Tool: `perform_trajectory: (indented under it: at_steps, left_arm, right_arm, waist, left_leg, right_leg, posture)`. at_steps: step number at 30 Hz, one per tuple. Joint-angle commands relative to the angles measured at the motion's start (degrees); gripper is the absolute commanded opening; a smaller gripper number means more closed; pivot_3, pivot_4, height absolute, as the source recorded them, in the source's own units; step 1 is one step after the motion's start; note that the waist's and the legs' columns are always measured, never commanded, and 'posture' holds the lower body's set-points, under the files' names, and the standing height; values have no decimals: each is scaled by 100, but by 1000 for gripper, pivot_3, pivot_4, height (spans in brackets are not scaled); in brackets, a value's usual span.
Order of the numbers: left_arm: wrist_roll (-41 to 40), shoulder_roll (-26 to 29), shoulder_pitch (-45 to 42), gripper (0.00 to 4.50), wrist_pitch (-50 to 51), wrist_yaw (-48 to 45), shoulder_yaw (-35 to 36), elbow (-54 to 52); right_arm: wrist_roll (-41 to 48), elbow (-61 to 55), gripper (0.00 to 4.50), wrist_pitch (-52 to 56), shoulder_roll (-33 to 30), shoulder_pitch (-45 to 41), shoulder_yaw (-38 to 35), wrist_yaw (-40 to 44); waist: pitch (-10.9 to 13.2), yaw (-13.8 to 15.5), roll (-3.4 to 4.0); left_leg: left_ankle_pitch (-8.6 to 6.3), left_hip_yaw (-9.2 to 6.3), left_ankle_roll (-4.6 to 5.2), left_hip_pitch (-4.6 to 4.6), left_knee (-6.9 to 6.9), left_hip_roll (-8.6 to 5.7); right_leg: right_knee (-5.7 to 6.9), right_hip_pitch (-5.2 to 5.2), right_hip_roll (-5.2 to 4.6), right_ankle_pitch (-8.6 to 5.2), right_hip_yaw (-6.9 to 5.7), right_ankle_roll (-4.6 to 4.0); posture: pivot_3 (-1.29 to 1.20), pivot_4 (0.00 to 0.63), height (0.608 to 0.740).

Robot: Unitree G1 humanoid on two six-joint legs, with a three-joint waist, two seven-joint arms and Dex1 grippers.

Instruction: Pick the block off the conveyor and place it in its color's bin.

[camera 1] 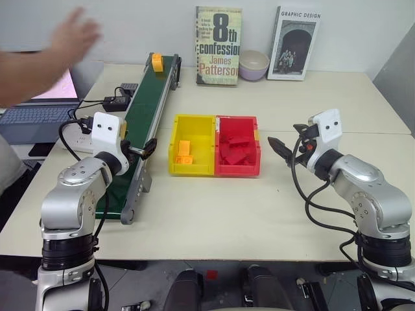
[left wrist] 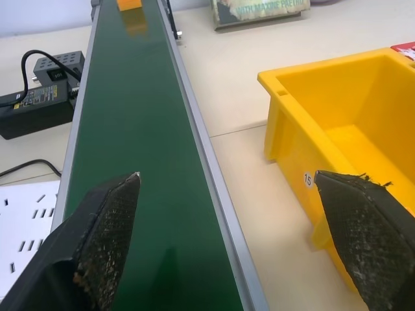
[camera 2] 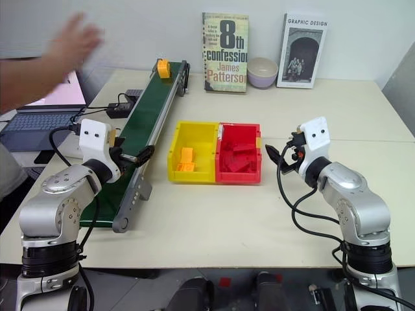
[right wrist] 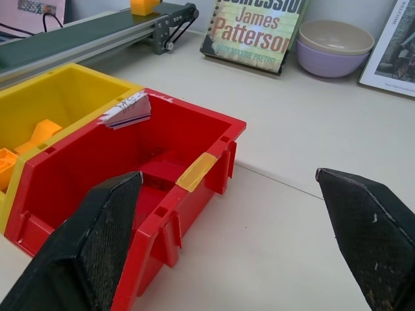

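The small yellow-orange block (camera 1: 157, 61) sits at the far end of the long dark-green conveyor (camera 1: 146, 110), also seen in the left wrist view (left wrist: 128, 4). My left gripper (camera 1: 139, 146) hovers open over the belt's near half, far short of the block, with nothing between its fingers (left wrist: 107, 220). The yellow bin (camera 1: 192, 123) stands just right of the conveyor and holds a few orange pieces. My right gripper (camera 1: 285, 137) is open and empty, to the right of the joined bins.
A red bin (camera 1: 237, 170) with red pieces is joined to the yellow one. A person's hand (camera 1: 74, 32) is raised at the far left, above a laptop (camera 1: 39, 116). A power adapter (camera 1: 117, 102), two books (camera 1: 218, 45) and a bowl (camera 1: 254, 63) stand at the back.
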Motion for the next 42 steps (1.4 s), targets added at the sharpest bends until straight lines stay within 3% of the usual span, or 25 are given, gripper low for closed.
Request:
perform_trajectory:
  at_steps: [1,10,16,21,27,32,42]
  left_arm:
    - [-128,46,9,4451,-3,-45,135,-340]
    - [-263,156,73,4451,118,-74,232,-500]
    - [-82,72,92,4451,42,406,560,-494]
    - [58,-203,-26,4451,-185,969,837,-276]
    - [-123,-533,-249,4451,-629,942,880,176]
    - [-83,-558,-321,4451,-867,875,798,352]
    - [93,-442,-405,4451,-939,767,486,779]
  right_arm:
    - [-11,-174,4500,-86,-60,-116,-88,27]
    - [-32,-98,4500,-124,-66,-142,-75,52]
    - [0,-55,4500,-164,-108,-234,-59,181]
    - [584,-227,4500,-205,-224,-527,165,1190]
    - [1680,-288,4500,86,-188,-953,279,2279]
    - [2033,-297,4500,127,-144,-1145,375,2501]
    - [1775,-287,4500,-228,-156,-972,593,2532]
  waist:
    - [0,0,0]
    - [0,-2,0]
    - [0,-1,0]
    - [0,-2,0]
    - [0,1,0]
    - [-1,1,-1]
    - [-1,2,-1]
  left_leg:
    - [0,0,0,0,0,0]
    - [0,0,0,0,0,0]
    - [0,-1,0,0,0,0]
    - [0,0,0,1,0,0]
    - [0,-7,0,0,0,0]
    - [0,-7,0,-1,2,-1]
    - [0,-8,0,-1,1,1]
  right_leg:
    - [0,0,0,0,0,0]
    - [0,0,0,0,0,0]
    - [0,0,0,0,0,0]
    - [1,0,0,0,-1,0]
    - [0,2,-1,0,-6,0]
    - [-1,2,-4,1,-5,0]
    - [0,1,-7,1,-5,0]
  posture:
    - [0,150,740]
    - [0,150,740]
    - [0,150,740]
    - [0,150,740]
    - [0,150,740]
    - [0,150,740]
    - [0,150,740]
